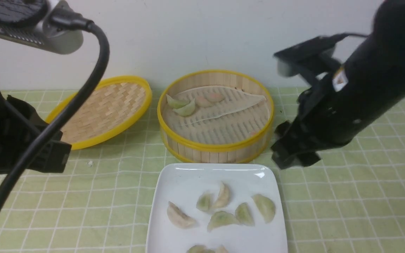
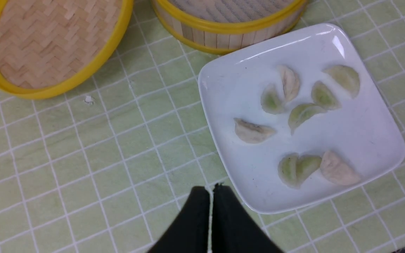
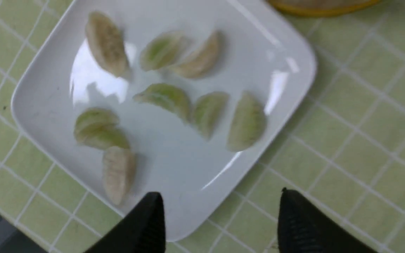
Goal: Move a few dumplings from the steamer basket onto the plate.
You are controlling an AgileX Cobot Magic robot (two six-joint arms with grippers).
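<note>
Front view: green tablecloth (image 1: 357, 203), white wall (image 1: 195, 38)

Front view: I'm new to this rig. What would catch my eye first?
The white plate nearest the robot stands out, crowded with pale green and cream dumplings. Behind it, the steamer basket holds four more dumplings at its far left, its woven lid lying to the left. The right gripper hangs open near the plate's far right corner.
</note>
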